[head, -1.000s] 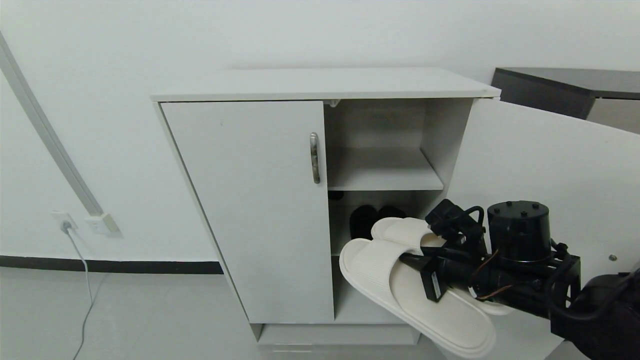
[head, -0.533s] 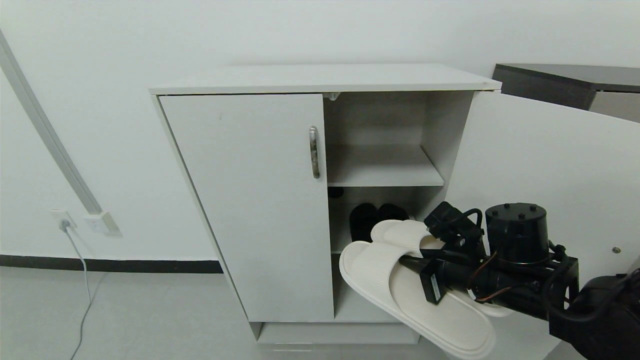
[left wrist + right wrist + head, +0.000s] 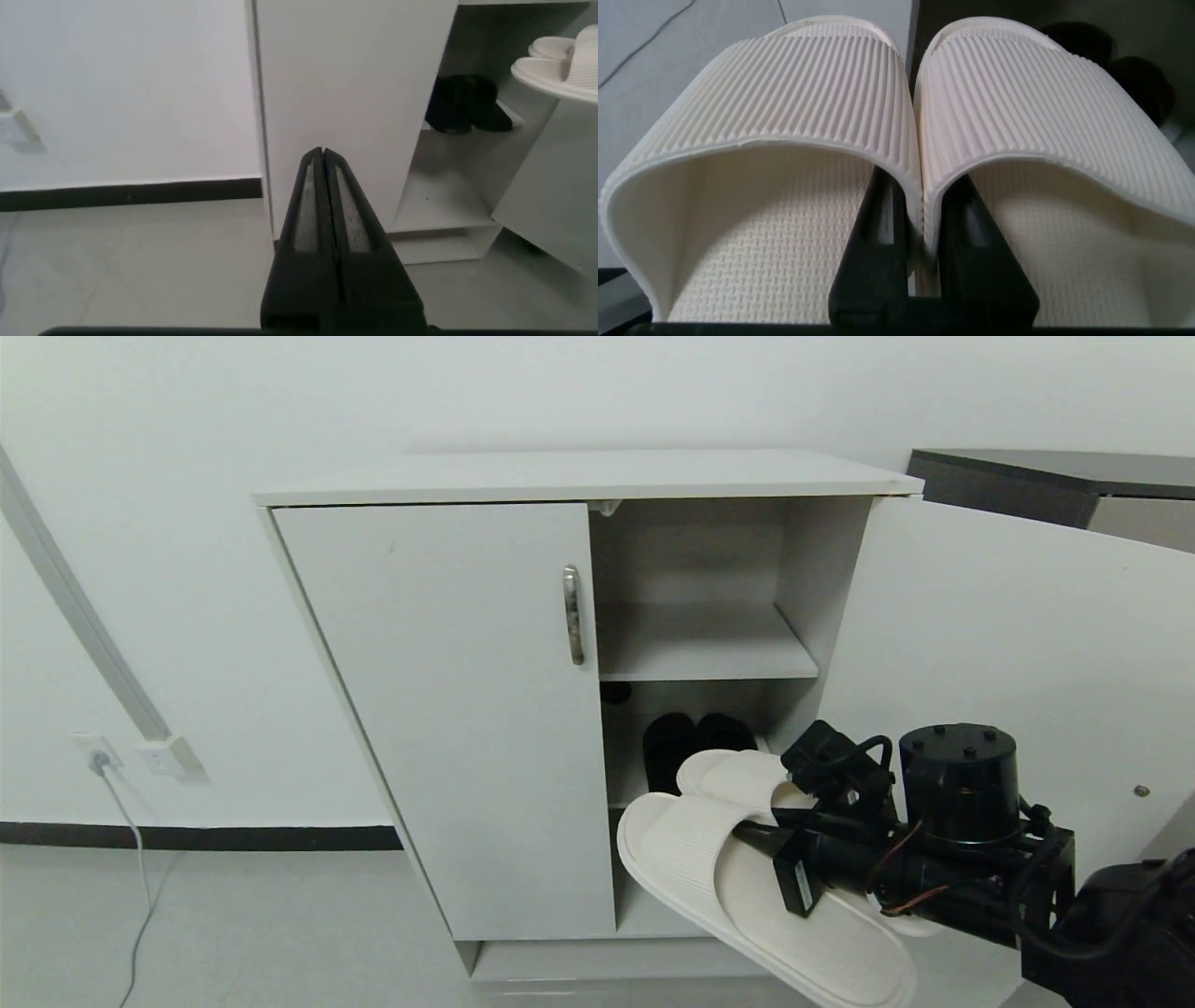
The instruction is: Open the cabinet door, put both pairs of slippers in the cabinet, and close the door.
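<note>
While right gripper pinches two white slippers, two black slippers inside cabinet, left gripper pressed together

The cabinet stands against the wall, with its left door closed and its right door swung out to the right. In the open half, one pair of slippers sits on the lower shelf, beneath the upper shelf. The other pair of slippers hangs in the right end effector just before that opening. A wall socket lies left of the cabinet.
</note>
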Available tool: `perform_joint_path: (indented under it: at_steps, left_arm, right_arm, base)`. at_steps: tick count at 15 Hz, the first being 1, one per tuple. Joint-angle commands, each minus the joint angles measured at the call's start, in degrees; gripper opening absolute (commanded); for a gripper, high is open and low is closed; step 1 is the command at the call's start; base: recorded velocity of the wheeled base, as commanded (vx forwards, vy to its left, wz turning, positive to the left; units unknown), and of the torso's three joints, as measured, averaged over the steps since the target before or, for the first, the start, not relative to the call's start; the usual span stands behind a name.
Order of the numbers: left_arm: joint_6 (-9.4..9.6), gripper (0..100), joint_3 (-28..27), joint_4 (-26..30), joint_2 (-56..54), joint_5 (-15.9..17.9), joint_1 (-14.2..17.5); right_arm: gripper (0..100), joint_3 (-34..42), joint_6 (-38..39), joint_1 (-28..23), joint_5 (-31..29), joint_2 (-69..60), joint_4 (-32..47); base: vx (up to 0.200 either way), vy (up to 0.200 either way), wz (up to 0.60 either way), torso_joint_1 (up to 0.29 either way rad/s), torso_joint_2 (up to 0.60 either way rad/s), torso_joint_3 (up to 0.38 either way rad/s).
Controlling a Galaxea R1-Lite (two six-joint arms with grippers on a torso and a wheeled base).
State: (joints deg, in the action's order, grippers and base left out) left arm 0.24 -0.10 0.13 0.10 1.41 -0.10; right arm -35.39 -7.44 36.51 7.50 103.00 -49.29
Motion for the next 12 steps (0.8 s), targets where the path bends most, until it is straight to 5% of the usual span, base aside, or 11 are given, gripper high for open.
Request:
perform_joint_path:
  at_steps: [1,4,8,12]
  left_arm:
    - [0.02,0,0.0,0.0,0.1,0.0,0.0]
    - [0.02,0,0.0,0.0,0.0,0.0,0.0]
    - [0.11,0,0.0,0.0,0.1,0.0,0.0]
    - [0.2,0,0.0,0.0,0.0,0.1,0.0]
  right_arm:
    - [0,0.0,0.0,0.6,0.0,0.3,0.1]
    - [0,-0.1,0.1,2.2,-1.3,1.7,-1.0]
    - [0,-8.7,9.0,14.1,-27.6,5.9,-0.6]
    - [0,-20.6,18.2,20.6,-47.5,6.9,16.9]
  base:
    - [0.0,0.0,0.0,0.0,0.0,0.0]
    - [0.0,0.0,0.0,0.0,0.0,0.0]
    - [0.0,0.0,0.0,0.0,0.0,0.0]
    - [0.0,0.0,0.0,0.0,0.0,0.0]
